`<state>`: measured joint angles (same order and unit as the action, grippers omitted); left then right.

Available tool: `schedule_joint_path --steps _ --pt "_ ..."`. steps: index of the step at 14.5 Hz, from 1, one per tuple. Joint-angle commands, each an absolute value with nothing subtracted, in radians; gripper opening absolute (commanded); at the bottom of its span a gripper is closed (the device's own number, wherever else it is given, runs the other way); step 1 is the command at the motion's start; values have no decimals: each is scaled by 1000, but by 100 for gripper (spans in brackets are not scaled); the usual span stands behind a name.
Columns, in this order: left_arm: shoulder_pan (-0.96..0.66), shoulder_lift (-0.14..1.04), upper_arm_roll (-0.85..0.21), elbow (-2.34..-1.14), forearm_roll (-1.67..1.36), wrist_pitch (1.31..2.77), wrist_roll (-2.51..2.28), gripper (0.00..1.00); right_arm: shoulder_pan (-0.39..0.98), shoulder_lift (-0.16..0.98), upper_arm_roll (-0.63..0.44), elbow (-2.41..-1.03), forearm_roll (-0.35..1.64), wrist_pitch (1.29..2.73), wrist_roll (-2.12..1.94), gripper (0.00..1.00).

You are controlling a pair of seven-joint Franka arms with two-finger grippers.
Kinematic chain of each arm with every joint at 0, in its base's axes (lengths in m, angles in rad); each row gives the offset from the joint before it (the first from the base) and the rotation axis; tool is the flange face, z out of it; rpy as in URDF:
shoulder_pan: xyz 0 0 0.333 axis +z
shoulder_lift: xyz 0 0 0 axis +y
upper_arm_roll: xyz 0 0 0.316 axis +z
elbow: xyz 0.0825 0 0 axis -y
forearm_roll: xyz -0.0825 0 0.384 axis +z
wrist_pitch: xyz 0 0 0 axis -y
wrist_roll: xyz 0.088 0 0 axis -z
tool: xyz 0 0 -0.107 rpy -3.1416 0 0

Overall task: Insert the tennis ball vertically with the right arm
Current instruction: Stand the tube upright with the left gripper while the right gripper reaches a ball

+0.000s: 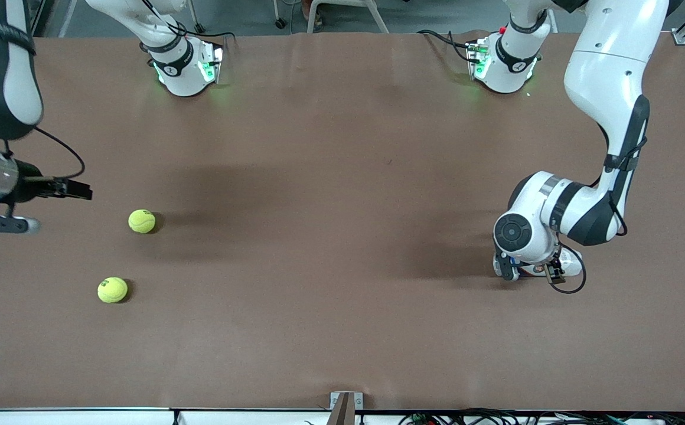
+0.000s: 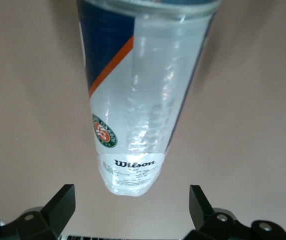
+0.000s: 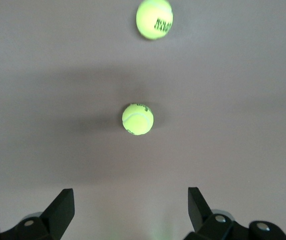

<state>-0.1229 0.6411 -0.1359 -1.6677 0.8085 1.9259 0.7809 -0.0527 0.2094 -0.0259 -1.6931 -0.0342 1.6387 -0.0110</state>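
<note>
Two yellow-green tennis balls lie on the brown table toward the right arm's end; one ball (image 1: 142, 221) is farther from the front camera than the other (image 1: 112, 290). My right gripper (image 3: 130, 191) hangs open and empty in the air beside them, off that end. In its wrist view one ball (image 3: 137, 119) sits ahead of the fingers and a second (image 3: 154, 19) past it. A clear Wilson ball can (image 2: 143, 100) with a blue and orange label shows ahead of my open left gripper (image 2: 131, 189). The can's closed end is just short of the fingertips, not between them.
The left arm's wrist (image 1: 522, 233) hangs low over the can (image 1: 570, 262) toward the left arm's end of the table. Both arm bases (image 1: 183, 68) (image 1: 505, 62) stand along the edge farthest from the front camera. A small bracket (image 1: 345, 404) sits at the nearest edge.
</note>
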Motion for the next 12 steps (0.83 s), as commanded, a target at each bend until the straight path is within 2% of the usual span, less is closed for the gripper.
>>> schedule_joint_path --steps 1,3,9,12 --pt "-129 661 -133 -1663 845 1954 756 100 -61 267 -21 -1706 -38 1640 -8 100" --pt "-129 679 -133 -1658 850 1977 761 100 -58 290 -23 -1733 -51 1673 -9 100" --pt "-117 738 -132 -1637 851 1997 787 99 -66 299 -23 -1903 -51 1900 -8 100" --pt "-117 747 -130 -1638 851 2019 788 95 -66 330 -21 -1925 -49 1944 -6 100"
